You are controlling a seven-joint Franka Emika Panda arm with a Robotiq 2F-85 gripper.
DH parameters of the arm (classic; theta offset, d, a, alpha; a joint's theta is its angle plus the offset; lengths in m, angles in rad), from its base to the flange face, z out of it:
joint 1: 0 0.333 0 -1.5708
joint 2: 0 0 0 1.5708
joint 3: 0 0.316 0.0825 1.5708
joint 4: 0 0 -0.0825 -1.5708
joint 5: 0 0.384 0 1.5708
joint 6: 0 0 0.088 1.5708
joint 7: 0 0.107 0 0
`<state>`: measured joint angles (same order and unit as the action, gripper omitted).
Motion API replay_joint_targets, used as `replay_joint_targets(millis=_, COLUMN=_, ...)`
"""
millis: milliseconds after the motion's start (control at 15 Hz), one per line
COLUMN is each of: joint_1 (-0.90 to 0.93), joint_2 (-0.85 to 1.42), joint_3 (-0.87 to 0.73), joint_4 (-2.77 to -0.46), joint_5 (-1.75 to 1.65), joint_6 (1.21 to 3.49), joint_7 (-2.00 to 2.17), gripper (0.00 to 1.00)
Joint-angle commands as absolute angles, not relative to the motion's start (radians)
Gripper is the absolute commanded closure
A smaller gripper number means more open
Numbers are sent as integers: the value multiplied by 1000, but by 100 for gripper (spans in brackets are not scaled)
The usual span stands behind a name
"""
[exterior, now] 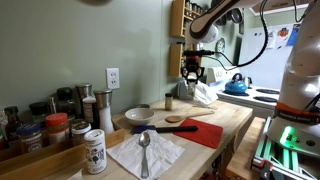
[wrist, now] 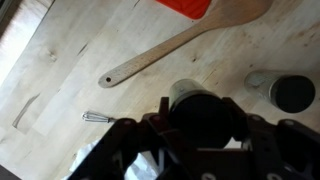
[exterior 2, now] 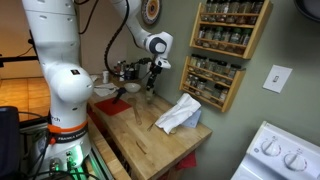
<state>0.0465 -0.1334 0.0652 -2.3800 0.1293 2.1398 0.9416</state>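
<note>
Claw (exterior: 193, 68) clamped on dark-lidded pale jar (wrist: 204, 100), upright, above counter (wrist: 60, 70) far end; wooden spoon (wrist: 180, 45) lies beyond, long axis diagonal.

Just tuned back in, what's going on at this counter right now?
The arm's tool is shut, apparently on a dark-lidded pale cylinder, perhaps a shaker or grinder, and holds it above the wooden counter. In the wrist view a wooden spoon lies flat on the counter beyond it, and a small shaker stands off to one side. A crumpled white cloth lies close to the tool in an exterior view.
</note>
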Motion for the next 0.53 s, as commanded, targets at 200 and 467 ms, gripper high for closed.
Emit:
replay_joint_targets(millis=200, joint_1=61, joint_2=-123, joint_3=91, joint_4=-2200, joint_5=161, joint_6=1970, joint_7=927, gripper=70)
replay_joint_targets(millis=467, joint_1=86, joint_2=-52, joint_3=127, joint_4=-2071, joint_5=162, joint_6=1924, joint_7=957, gripper=70)
